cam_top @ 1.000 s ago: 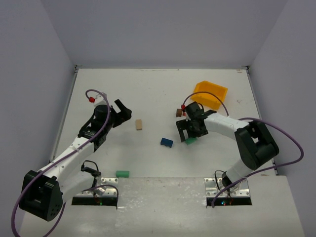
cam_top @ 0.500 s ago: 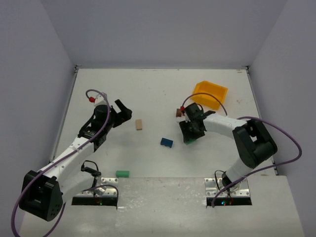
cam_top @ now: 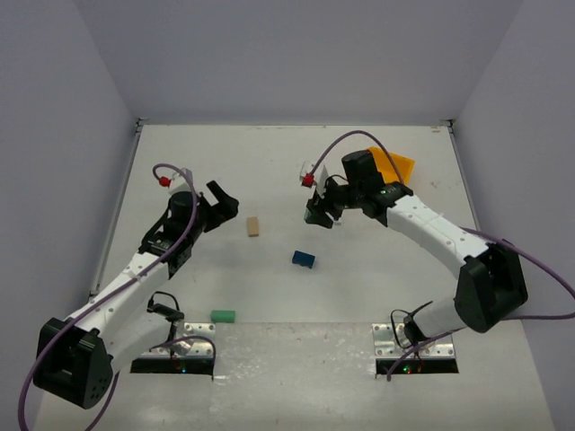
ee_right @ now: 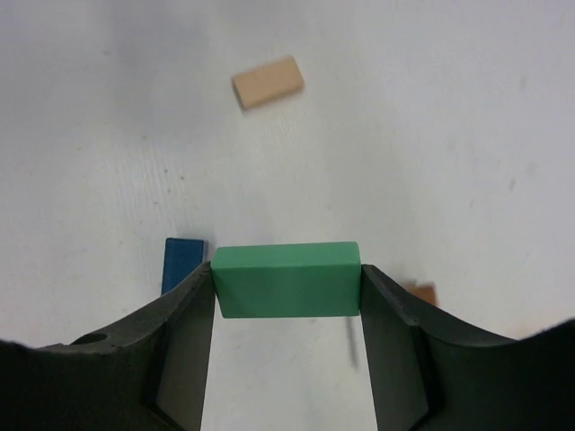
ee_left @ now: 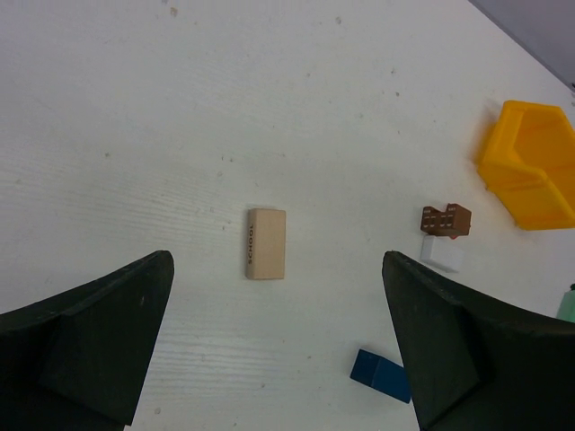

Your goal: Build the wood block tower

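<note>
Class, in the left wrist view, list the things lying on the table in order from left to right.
tan block → blue block → brown block → yellow bin. The white block sits directly below the brown one in the picture, so it is left out of the order.

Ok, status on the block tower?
Left gripper open over tan block. Right gripper shut on green block, above table. Blue block loose; no tower visible. Nothing in the way.
</note>
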Robot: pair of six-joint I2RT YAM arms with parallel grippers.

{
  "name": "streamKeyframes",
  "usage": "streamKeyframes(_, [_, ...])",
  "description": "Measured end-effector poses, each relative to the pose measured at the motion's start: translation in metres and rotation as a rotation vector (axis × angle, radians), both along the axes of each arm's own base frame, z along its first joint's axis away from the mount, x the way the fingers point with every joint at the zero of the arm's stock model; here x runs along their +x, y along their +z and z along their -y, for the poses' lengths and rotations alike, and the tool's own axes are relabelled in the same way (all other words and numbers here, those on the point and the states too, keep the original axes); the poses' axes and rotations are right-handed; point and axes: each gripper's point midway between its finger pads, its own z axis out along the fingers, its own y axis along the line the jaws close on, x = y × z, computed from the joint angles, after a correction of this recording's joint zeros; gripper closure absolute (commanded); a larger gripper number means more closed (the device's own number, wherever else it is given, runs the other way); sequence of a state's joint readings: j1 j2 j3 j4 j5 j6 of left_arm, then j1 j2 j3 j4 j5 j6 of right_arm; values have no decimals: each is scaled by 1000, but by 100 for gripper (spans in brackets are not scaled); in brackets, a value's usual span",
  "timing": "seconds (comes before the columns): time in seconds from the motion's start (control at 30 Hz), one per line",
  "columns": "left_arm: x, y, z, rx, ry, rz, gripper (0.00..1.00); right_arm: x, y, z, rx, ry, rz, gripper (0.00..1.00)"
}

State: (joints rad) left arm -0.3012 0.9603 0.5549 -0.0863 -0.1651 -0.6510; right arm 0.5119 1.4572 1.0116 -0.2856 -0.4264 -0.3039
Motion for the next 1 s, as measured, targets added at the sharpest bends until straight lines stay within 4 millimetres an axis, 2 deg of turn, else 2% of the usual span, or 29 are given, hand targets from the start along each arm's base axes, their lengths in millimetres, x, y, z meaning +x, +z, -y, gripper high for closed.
streamKeyframes(0.1, [-3, 4, -4, 5, 14, 8, 0, -16, 30, -26, 6, 337, 198, 63])
streamKeyframes(0.2, [-6, 4, -10, 20, 39, 4, 0, -39, 36, -43, -61, 606, 334, 62])
streamKeyframes(0.3, [-12, 3, -17, 40, 65, -10, 0, -65, 17, -47, -162, 832, 387, 58])
streamKeyframes(0.43, [-22, -3, -24, 56, 83, -28, 0, -92, -20, -34, -260, 1090, 349, 55])
streamKeyframes(0.53, [-29, -11, -29, 74, 96, -61, 0, -94, -39, -27, -310, 1222, 311, 53])
streamKeyframes(0.67, [-35, -19, -35, 97, 114, -96, 0, -82, -56, -29, -373, 1329, 278, 52])
streamKeyframes(1.0, [-39, -24, -44, 130, 151, -122, 0, -70, -94, -23, -547, 1460, 213, 50])
